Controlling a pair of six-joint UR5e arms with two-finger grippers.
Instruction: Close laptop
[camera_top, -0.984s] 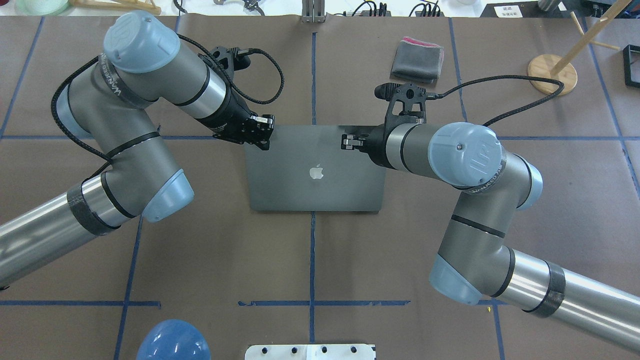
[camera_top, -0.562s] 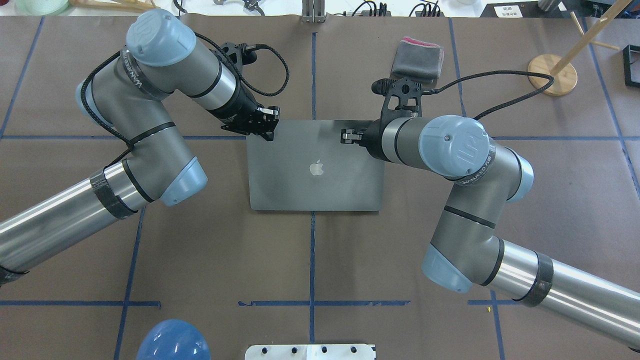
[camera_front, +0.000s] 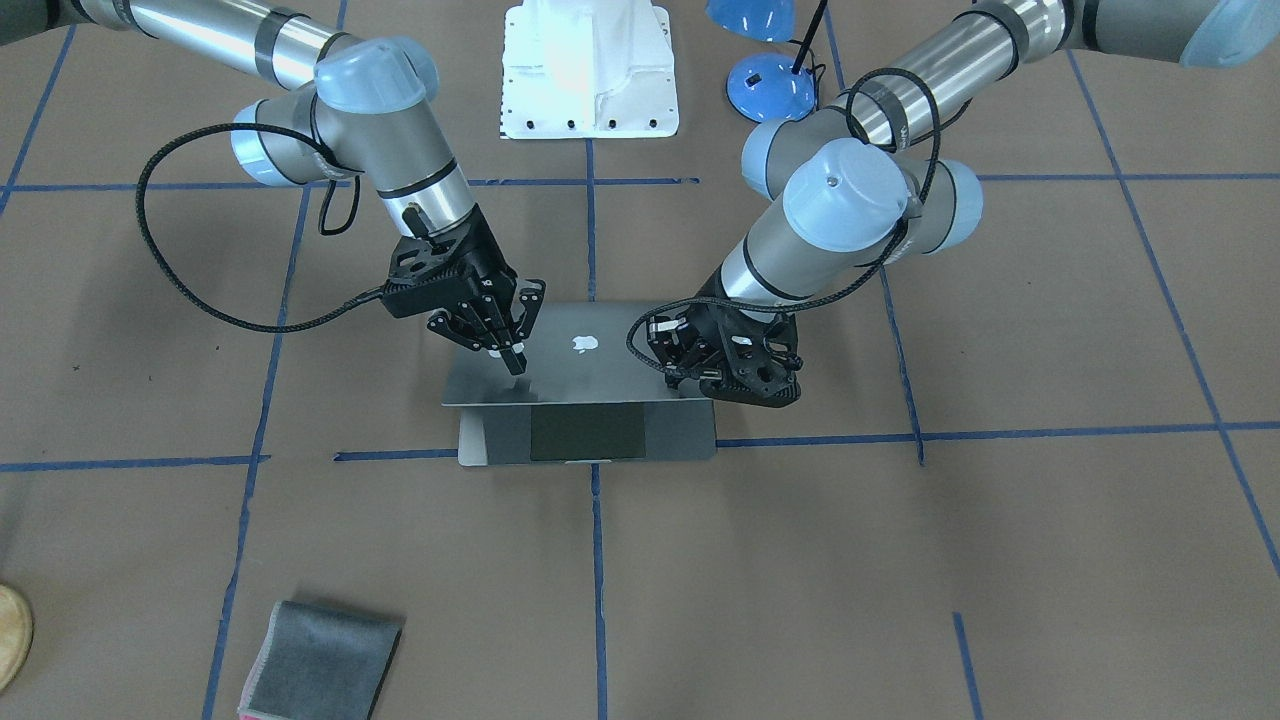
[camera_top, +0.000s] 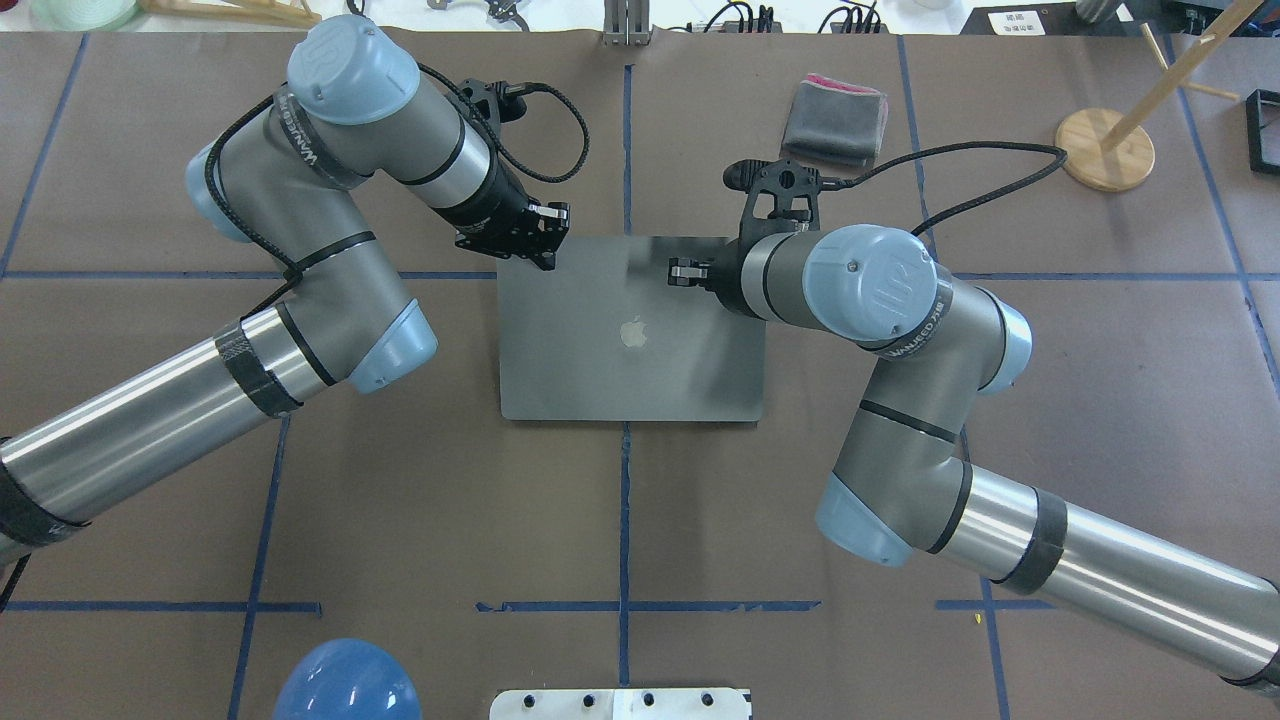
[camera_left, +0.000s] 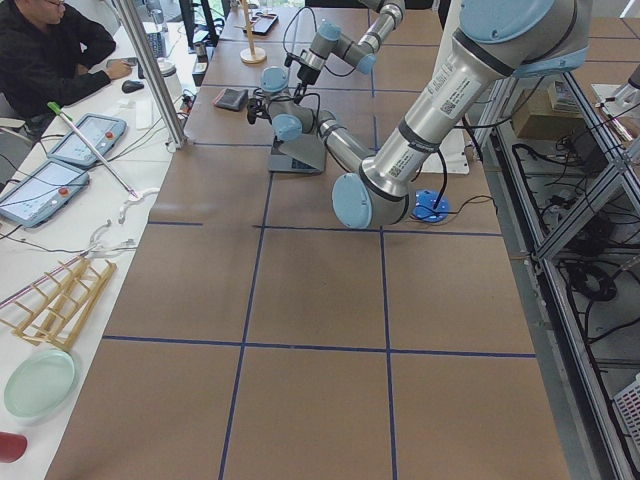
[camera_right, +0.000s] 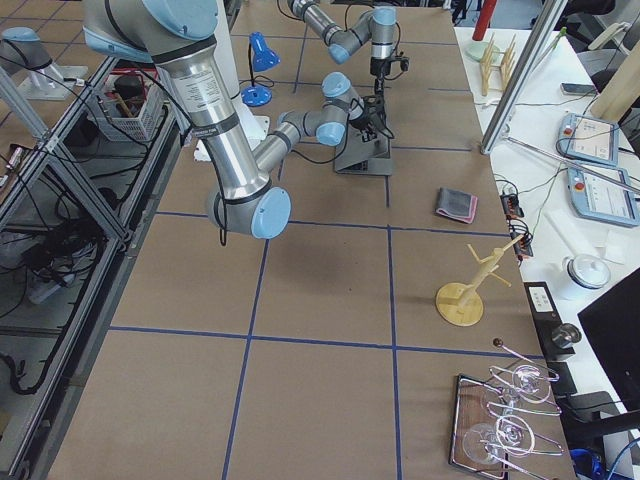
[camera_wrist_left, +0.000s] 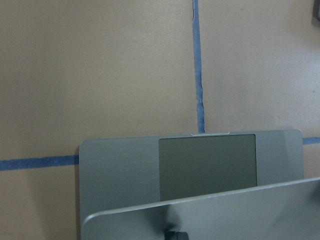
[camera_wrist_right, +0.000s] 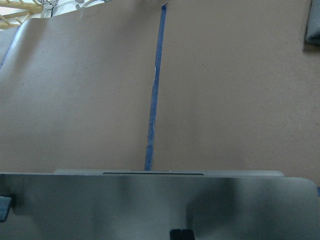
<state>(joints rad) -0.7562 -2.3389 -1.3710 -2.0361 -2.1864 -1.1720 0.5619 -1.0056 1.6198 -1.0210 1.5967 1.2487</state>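
The space-grey laptop (camera_top: 630, 330) sits at the table's middle with its lid (camera_front: 580, 365) tilted low over the base, logo up. The trackpad (camera_front: 587, 432) and front strip of the base still show, also in the left wrist view (camera_wrist_left: 207, 165). My left gripper (camera_top: 547, 260) is shut and rests on the lid's far left corner. My right gripper (camera_top: 680, 272) is shut and rests on the lid's far edge right of centre. In the front view the right gripper (camera_front: 512, 358) presses a fingertip onto the lid. The left gripper (camera_front: 668, 365) is at the lid's other side.
A small grey folded cloth (camera_top: 835, 122) lies beyond the laptop to the right. A wooden stand (camera_top: 1105, 148) is at the far right. A blue dome (camera_top: 347, 685) and the white robot base (camera_top: 620, 703) are at the near edge.
Both grippers have moved down along with the lid's far edge. The lid has tipped further down over the base.
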